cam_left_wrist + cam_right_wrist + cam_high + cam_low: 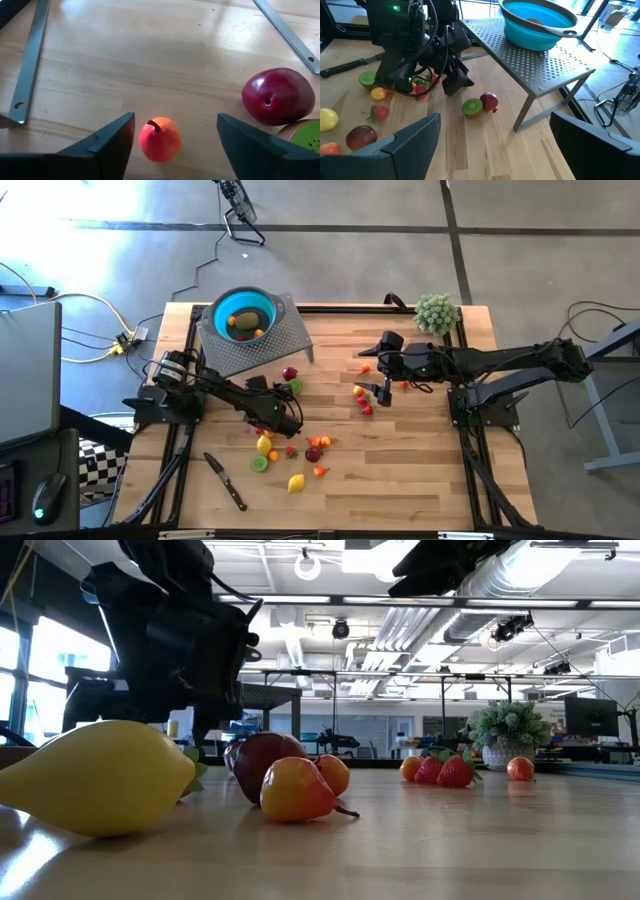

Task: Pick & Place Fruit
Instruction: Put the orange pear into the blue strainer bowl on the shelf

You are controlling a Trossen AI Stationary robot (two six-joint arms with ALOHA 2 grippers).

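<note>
A few small toy fruits [246, 323] lay in the teal plastic bowl [262, 304], upper left; most remained scattered mid-frame. The left gripper [175, 137], open and empty, straddled a small orange-red pear [159, 139]; the right gripper [492, 137] hung open, empty.

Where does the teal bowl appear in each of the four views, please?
High view: teal bowl upper left of centre, on the metal stand.
Low view: not in it.
Left wrist view: not in it.
Right wrist view: upper right, on the same stand, the shared landmark.
</note>
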